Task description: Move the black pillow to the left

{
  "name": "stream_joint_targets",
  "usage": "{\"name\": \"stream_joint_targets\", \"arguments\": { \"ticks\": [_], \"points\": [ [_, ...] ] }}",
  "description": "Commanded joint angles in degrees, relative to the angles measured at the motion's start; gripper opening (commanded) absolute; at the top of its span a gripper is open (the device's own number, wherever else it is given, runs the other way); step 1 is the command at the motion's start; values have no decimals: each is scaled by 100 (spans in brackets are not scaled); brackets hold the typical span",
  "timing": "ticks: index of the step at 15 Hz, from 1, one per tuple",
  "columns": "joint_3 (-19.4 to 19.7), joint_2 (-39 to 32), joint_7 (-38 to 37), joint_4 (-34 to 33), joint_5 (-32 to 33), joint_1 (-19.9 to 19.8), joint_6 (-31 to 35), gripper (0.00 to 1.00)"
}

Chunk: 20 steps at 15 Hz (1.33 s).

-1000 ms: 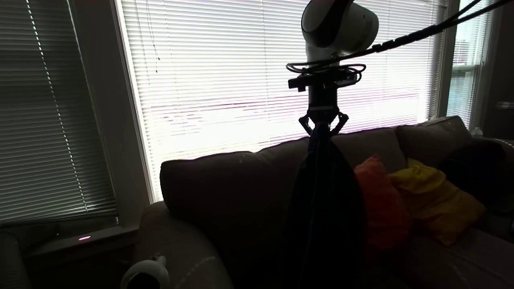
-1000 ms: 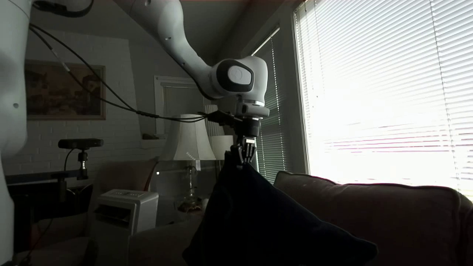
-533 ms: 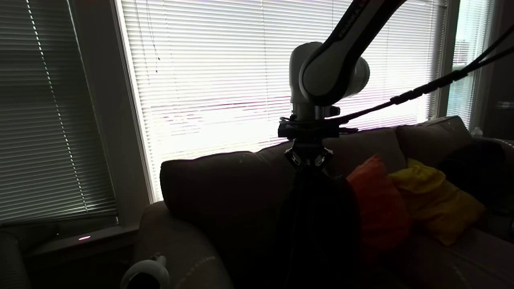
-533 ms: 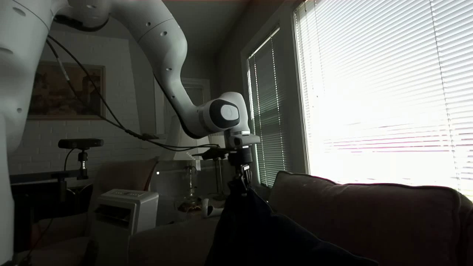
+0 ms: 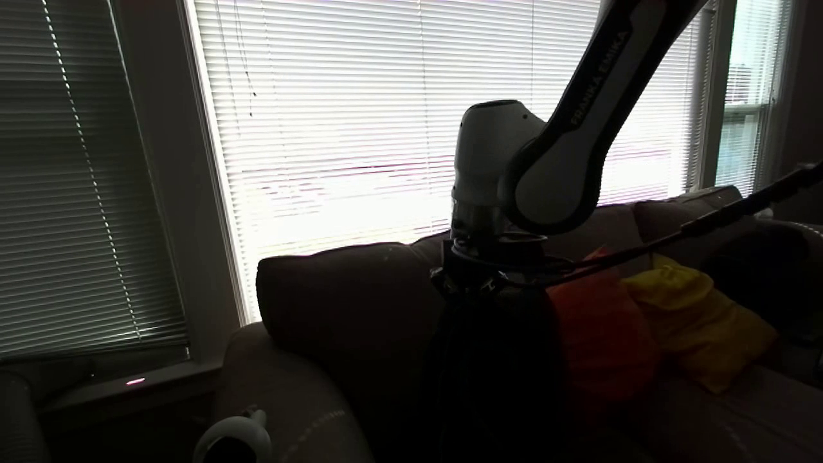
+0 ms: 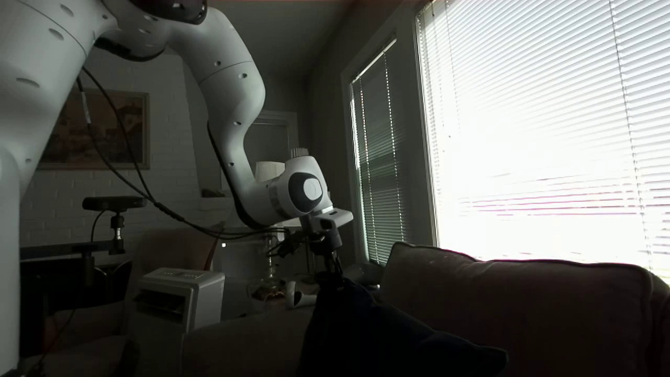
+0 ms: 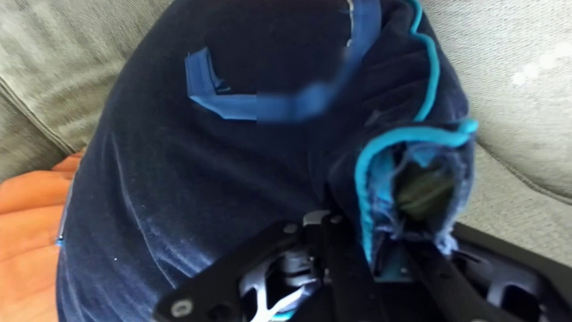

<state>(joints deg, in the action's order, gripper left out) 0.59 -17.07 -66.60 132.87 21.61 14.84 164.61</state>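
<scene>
The black pillow (image 5: 501,366) is a dark shape in front of the sofa back, and it also shows in an exterior view (image 6: 366,335). In the wrist view the pillow (image 7: 201,170) looks dark navy with teal edging and a loose blue strip. My gripper (image 7: 380,241) is shut on the pillow's bunched corner, with cloth between its fingers (image 7: 337,255). The gripper also shows above the pillow in both exterior views (image 5: 469,289) (image 6: 331,280). The pillow hangs from its top corner; its bottom is dark or out of frame, so I cannot tell whether it rests on the seat.
The sofa back (image 5: 347,308) stands behind, with the sofa arm (image 5: 283,386) at left. A white round device (image 5: 235,434) is by that arm. A red-orange pillow (image 5: 604,347) and a yellow pillow (image 5: 697,321) lie to the right. Arm cables (image 5: 643,247) cross in front.
My gripper has come down a long way with the pillow in it and moved a little left in the first exterior view. The wrist now tilts slightly. The other pillows have not moved.
</scene>
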Motion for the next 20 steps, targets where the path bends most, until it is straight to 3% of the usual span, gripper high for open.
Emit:
{"name": "stream_joint_targets", "arguments": {
  "ticks": [1, 6, 7, 8, 9, 11, 14, 17, 20],
  "points": [
    [67, -322, 376, 265, 516, 22, 1227, 3],
    [-698, -816, 936, 300, 421, -745, 2579, 3],
    [-848, -880, 1808, 357, -518, -778, 2776, 35],
    [-1067, -918, 1966, 376, -680, -1005, 2862, 37],
    [-1197, -942, 1411, 333, -35, -1301, 2893, 43],
    [-2068, -749, 1045, 575, -1, -2253, 2641, 57],
    [-3221, -961, 355, 747, 369, -3502, 2795, 77],
    [-4131, -1138, -87, 891, 726, -4777, 3055, 97],
    [-4842, -1172, -352, 876, 1008, -6035, 3216, 100]
  ]
}}
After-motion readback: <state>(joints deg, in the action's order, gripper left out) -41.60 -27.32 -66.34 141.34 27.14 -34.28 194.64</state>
